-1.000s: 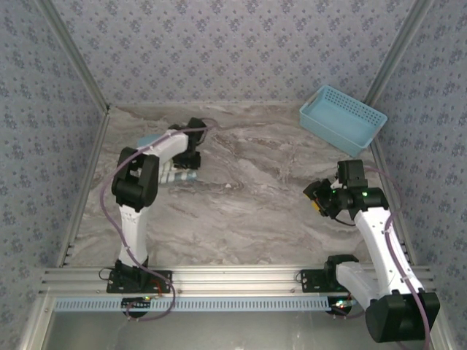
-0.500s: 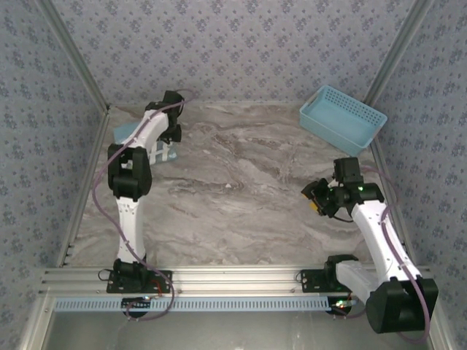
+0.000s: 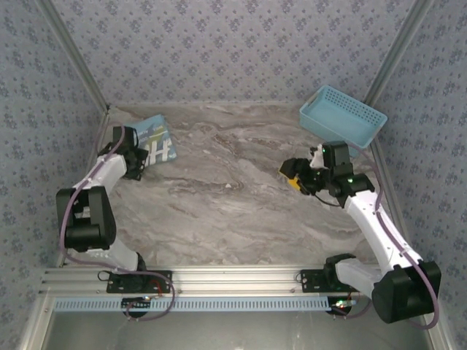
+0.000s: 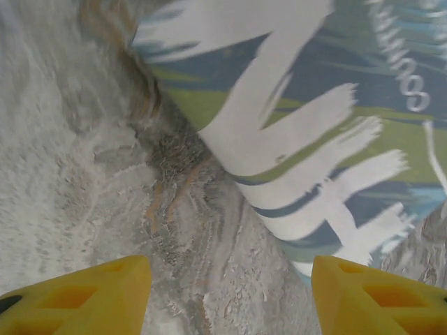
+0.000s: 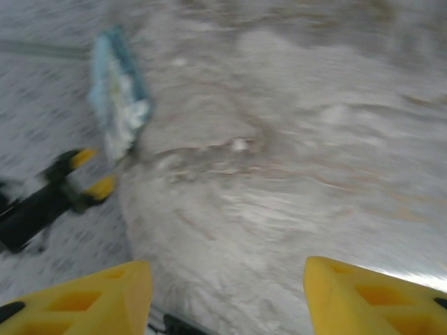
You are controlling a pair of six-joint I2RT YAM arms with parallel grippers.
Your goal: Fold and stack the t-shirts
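L claw (image 4: 230,296) open, empty, just short of t-shirt (image 4: 314,139), flat on tbl (image 4: 84,174)

Grey marbled tabletop (image 3: 241,211) between blue-patterned wallpapered walls (image 3: 233,51)

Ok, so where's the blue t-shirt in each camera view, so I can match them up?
Top external: the t-shirt lies in the far-left corner of the table.
Left wrist: upper right, white lettering showing.
Right wrist: a small blurred blue patch, upper left.
Shared landmark: the left pincer beside the shirt; its yellow tips sit under the patch in the right wrist view.
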